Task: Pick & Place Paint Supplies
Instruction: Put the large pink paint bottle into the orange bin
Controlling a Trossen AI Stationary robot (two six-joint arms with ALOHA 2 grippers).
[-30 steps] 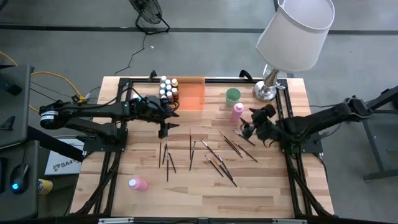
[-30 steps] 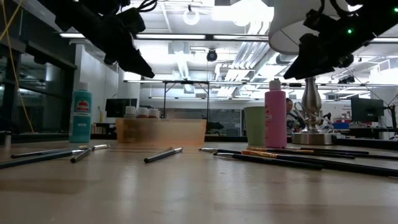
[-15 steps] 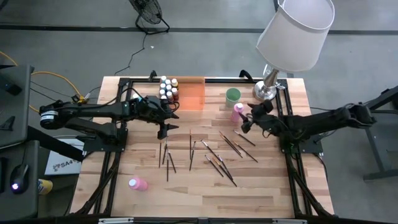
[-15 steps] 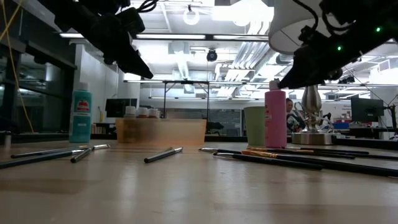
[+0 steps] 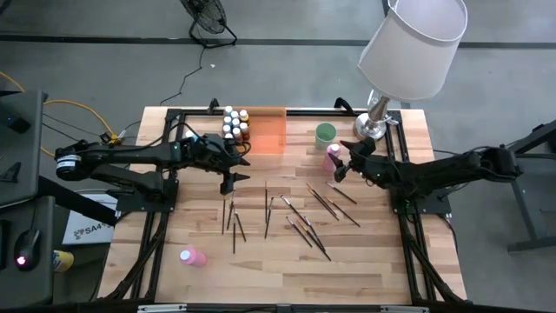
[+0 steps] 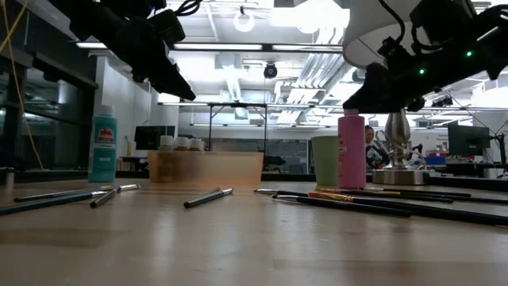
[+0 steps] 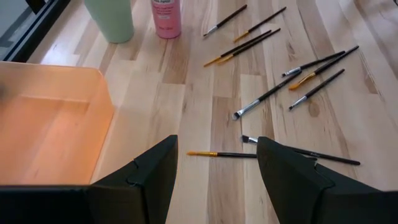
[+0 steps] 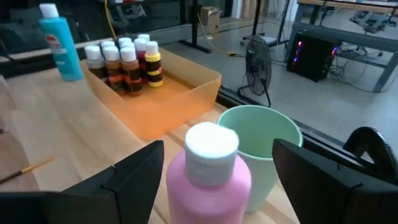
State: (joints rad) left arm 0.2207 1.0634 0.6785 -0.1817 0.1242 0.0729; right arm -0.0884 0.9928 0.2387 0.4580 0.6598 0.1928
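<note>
Lining up the partly open right gripper (image 8: 214, 171) around the pink bottle (image 8: 208, 171), I am keeping clear of the green cup (image 8: 264, 140) just behind.

A grey concrete floor (image 5: 104, 61) surrounds the wooden table (image 5: 373, 269), with a black floor fan (image 5: 208, 22) standing beyond the table's far edge and a yellow cable (image 5: 82, 109) trailing across the floor on the left side. A table lamp with a white shade (image 5: 415, 43) and a shiny metal base (image 5: 372, 126) stands on the table's far right corner. Across the table the room opens into a workshop with a white ceiling of exposed pipes and bright ceiling lights (image 6: 244, 20), dark window frames (image 6: 48, 103) along one side, and desks with monitors (image 6: 467, 139) in the distance, where a person (image 6: 370, 143) sits.
</note>
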